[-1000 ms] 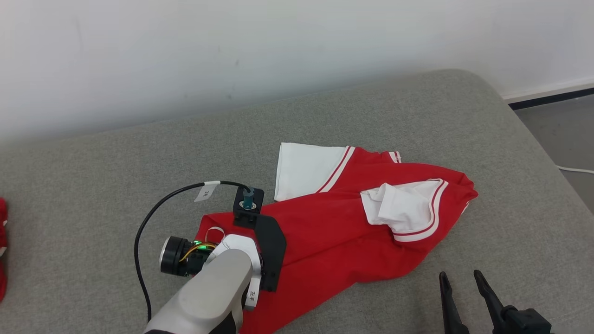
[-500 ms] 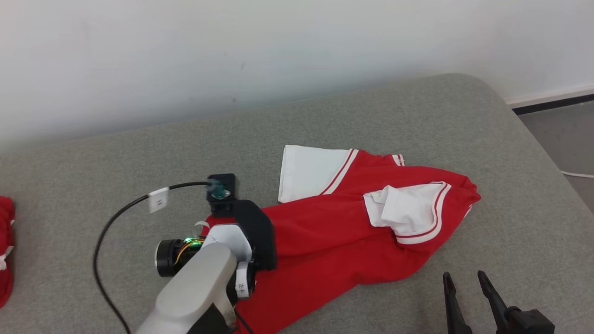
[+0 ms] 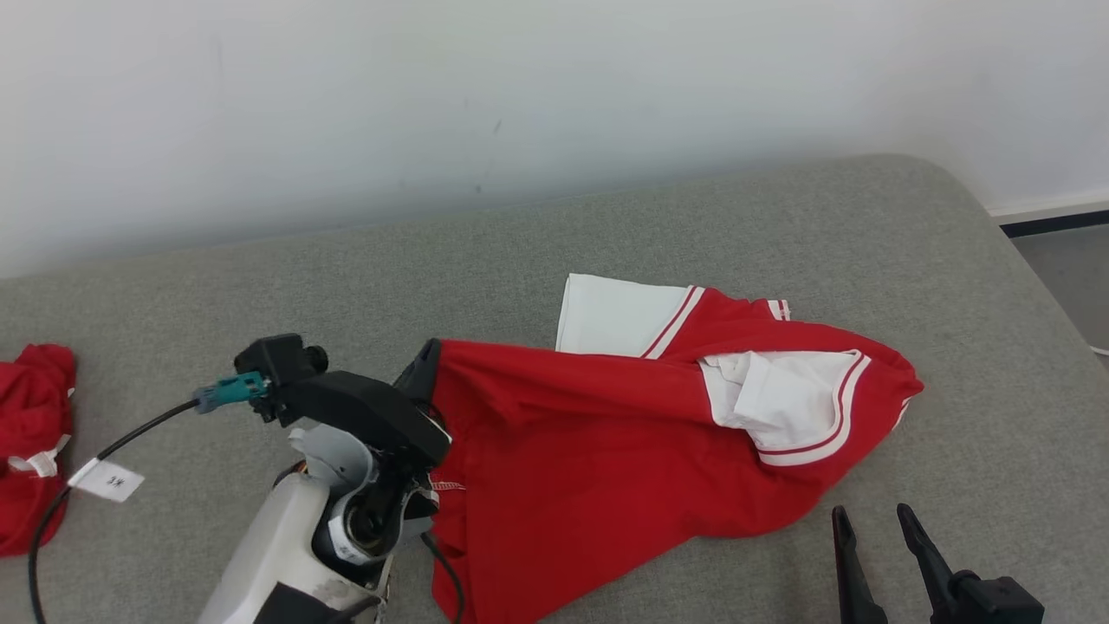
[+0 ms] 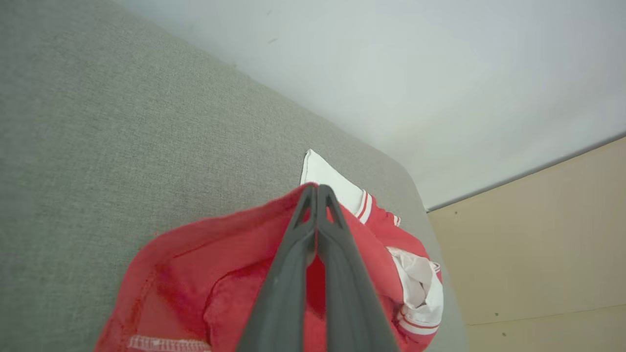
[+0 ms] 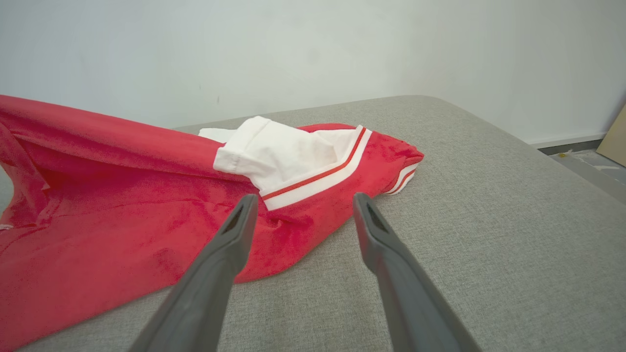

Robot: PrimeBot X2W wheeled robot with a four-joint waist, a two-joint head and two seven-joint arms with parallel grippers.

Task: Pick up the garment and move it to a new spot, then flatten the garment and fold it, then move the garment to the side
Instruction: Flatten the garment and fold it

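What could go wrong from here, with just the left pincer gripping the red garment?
1. The left pincer is shut on a thin edge of the garment; the cloth may slip out when carried.
2. Most of the garment lies on the grey cushion with a white sleeve folded over, so a one-corner pull may drag and bunch it; the right pincer stands open, apart from it.
3. The arm's cable hangs near another red cloth and might snag it.

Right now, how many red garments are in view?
2: the red-and-white garment mid-surface, pinched by the left gripper; a second red garment at the head view's left edge, partly cut off.
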